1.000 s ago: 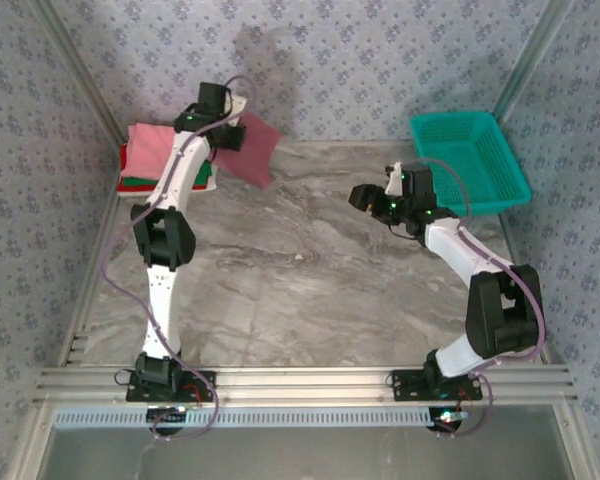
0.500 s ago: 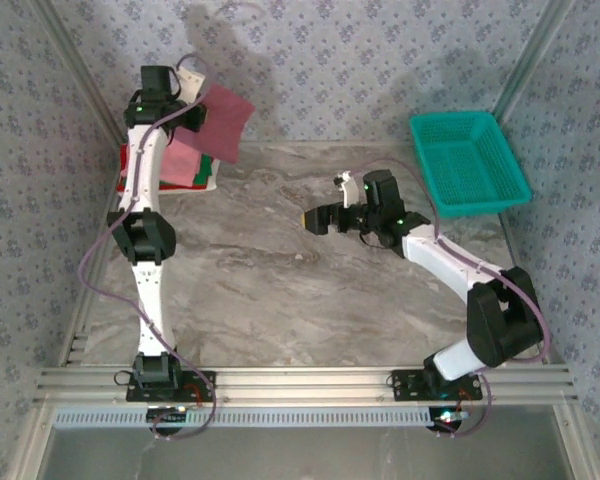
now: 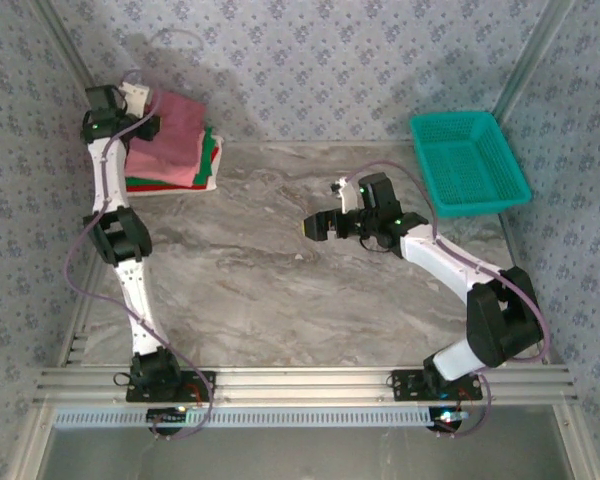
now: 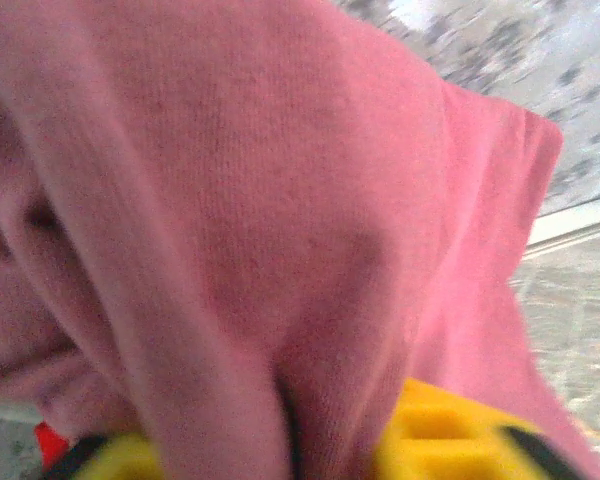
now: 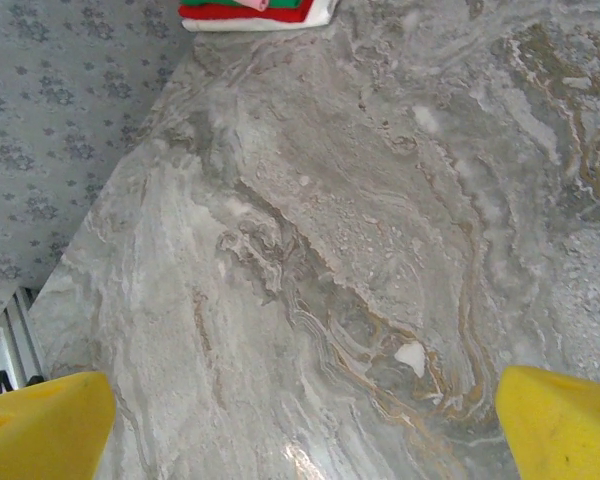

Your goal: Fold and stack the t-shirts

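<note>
Grey marbled tabletop [image 3: 280,290], papered walls. My left gripper [image 3: 130,110] is clamped on the folded maroon cotton t-shirt [image 3: 180,118], holding it over the far-left stack of folded pink, green, red and white tees [image 3: 170,170]. The right gripper [image 3: 317,225] gapes wide, empty. If I release off-centre, the shirt may unfold or slide off the stack.

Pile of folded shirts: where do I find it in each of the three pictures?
Top view: pile of folded shirts in the far left corner, against the wall.
Right wrist: a red, green and white strip at the top edge.
Left wrist: a dark pink shirt up close; the red scrap at bottom left may be the pile.
Shared landmark: the grey marble table.
</note>
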